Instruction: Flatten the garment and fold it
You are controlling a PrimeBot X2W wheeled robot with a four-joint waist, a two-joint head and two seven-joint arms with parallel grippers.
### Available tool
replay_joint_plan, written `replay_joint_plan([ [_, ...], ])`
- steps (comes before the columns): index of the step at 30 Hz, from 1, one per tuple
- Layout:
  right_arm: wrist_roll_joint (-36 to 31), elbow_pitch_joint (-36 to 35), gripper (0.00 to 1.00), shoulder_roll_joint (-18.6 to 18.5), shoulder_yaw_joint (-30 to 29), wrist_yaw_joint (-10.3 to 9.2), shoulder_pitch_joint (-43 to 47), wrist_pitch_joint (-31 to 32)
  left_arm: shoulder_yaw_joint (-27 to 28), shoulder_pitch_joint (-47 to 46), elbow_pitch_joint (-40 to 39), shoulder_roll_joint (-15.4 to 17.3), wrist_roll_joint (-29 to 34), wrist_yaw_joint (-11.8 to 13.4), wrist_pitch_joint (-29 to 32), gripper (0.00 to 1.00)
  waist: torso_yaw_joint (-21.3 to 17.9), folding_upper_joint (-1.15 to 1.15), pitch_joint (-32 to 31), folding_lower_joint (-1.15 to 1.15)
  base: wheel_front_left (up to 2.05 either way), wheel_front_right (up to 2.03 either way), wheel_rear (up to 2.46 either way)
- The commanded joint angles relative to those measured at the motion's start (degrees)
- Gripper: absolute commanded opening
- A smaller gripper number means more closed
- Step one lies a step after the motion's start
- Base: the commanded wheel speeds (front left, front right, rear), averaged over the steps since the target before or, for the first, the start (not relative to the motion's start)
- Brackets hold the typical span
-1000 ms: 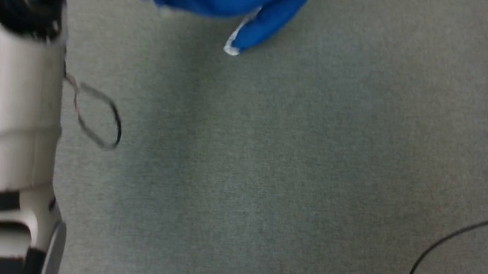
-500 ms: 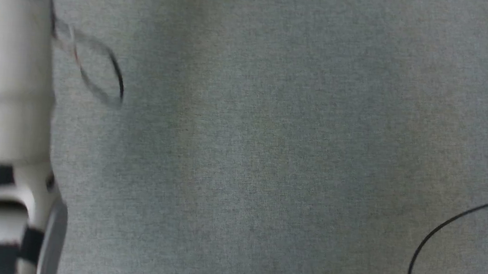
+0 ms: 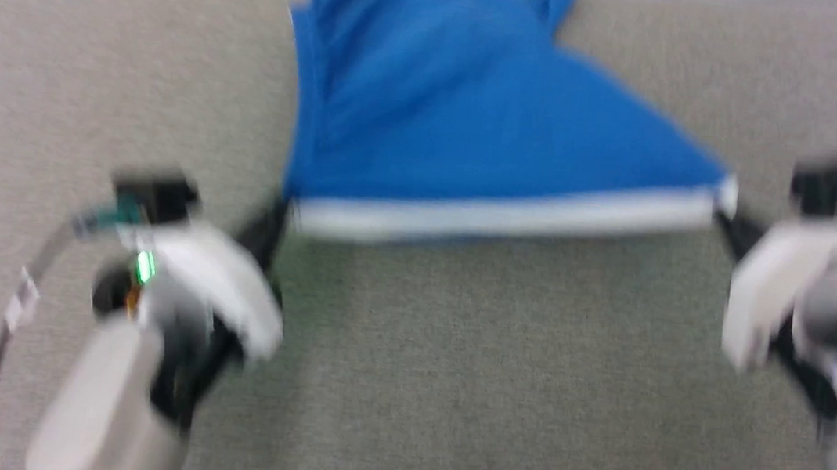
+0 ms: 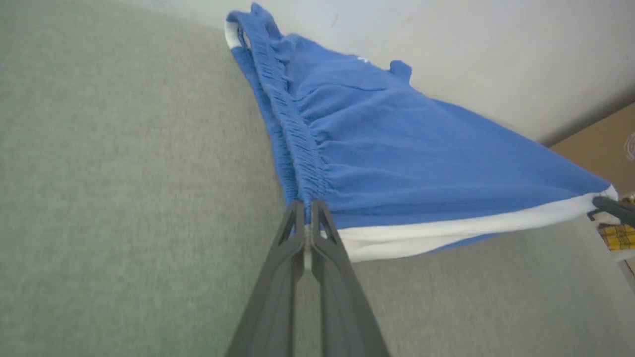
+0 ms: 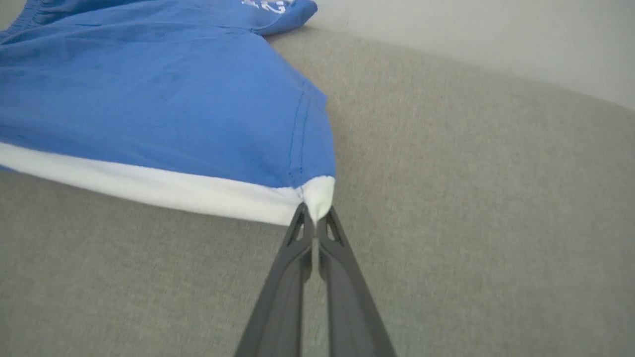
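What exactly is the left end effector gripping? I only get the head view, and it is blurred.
Observer: The left end effector is shut on the blue shorts where the gathered waistband meets the white band.
Operator: And the right one?
Observer: The right end effector pinches that band's other corner, beside a stitched seam.
Operator: Is the cloth lying flat?
Observer: Not here: blue underside shows beneath the white band, so this edge looks lifted off the grey surface.
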Motion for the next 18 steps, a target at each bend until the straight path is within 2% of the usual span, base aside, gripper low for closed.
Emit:
replay_joint_plan([
  [1, -0.2, -2.2, 0.00, -0.5, -1.7, -0.14, 4.4, 0.9, -0.5, 4.0, -1.3, 1.2, 0.3, -0.2, 1.2, 0.00, 2.8, 0.00, -5.2, 0.01, 0.00, 0.00, 0.00],
  [6, -1.9, -10.6, 0.00, 1.9, -7.1, -0.14, 20.7, 6.0, -2.2, 16.2, -7.0, 1.8, -0.6, 1.4, 4.9, 0.00, 3.9, 0.00, -8.6, 0.01, 0.00, 0.00, 0.00],
  [11, -3.8, -18.1, 0.00, 4.8, -11.9, -0.14, 35.1, 15.2, -3.8, 26.3, -13.6, 2.5, -1.9, 3.0, 8.9, 0.00, 5.0, 0.00, -11.1, 0.01, 0.00, 0.00, 0.00],
  [18, -5.2, -28.7, 0.00, 10.1, -17.2, -0.14, 46.6, 25.5, -5.8, 35.1, -22.8, 4.1, -1.1, 6.4, 13.7, 0.00, 5.9, 0.00, -12.4, 0.01, 0.00, 0.00, 0.00],
])
